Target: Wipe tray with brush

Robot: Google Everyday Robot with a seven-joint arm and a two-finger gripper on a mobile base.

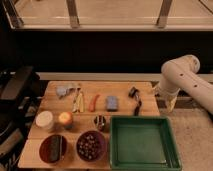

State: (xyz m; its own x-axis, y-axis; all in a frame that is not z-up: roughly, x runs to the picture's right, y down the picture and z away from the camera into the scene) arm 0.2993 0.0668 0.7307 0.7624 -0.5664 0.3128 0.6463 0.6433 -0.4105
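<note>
The green tray (143, 144) lies at the front right of the wooden table (52, 107) and holds nothing. The small black brush (135, 101) lies on the table just behind the tray's far rim, handle pointing toward the tray. My gripper (168, 103) hangs from the white arm (179, 75) at the table's right edge. It is right of the brush, apart from it, and above the tray's far right corner.
On the table stand a blue-grey block (112, 103), a red-handled tool (94, 102), yellow-handled tools (77, 102), a grey object (63, 91), a white jar (44, 120), an orange cup (65, 119), a small metal cup (100, 122) and two dark bowls (52, 149) (91, 145).
</note>
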